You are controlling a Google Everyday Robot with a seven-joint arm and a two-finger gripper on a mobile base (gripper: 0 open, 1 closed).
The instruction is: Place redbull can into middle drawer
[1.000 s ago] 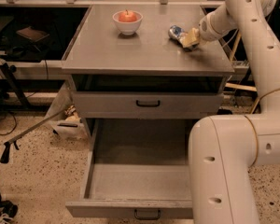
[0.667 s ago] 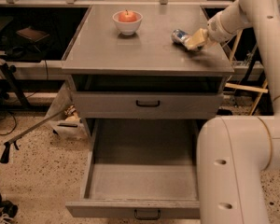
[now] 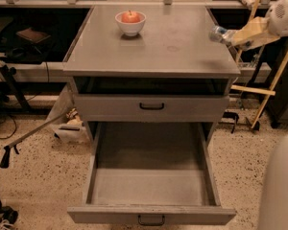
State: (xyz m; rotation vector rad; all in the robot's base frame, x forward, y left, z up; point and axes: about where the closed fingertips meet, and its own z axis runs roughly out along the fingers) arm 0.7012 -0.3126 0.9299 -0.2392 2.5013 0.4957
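Note:
The redbull can (image 3: 219,33) is a slim silver-and-blue can held in my gripper (image 3: 230,36) above the right edge of the cabinet top (image 3: 173,42). The gripper's tan fingers (image 3: 247,32) are shut on the can, and the arm comes in from the upper right. The middle drawer (image 3: 151,186) is pulled fully out below, a wide grey box with a bare flat bottom and a dark bar handle (image 3: 151,220) at its front. The gripper is high above the drawer and to the right of its middle.
A white bowl with a red apple (image 3: 130,22) stands at the back left of the cabinet top. The upper drawer front (image 3: 151,107) is closed. A wooden frame (image 3: 259,80) leans at the right. A grabber tool (image 3: 33,133) and bags lie on the floor at the left.
The gripper has lifted the can off the cabinet top and carried it right, past the top's right edge. The arm has swung away from the lower right of the view.

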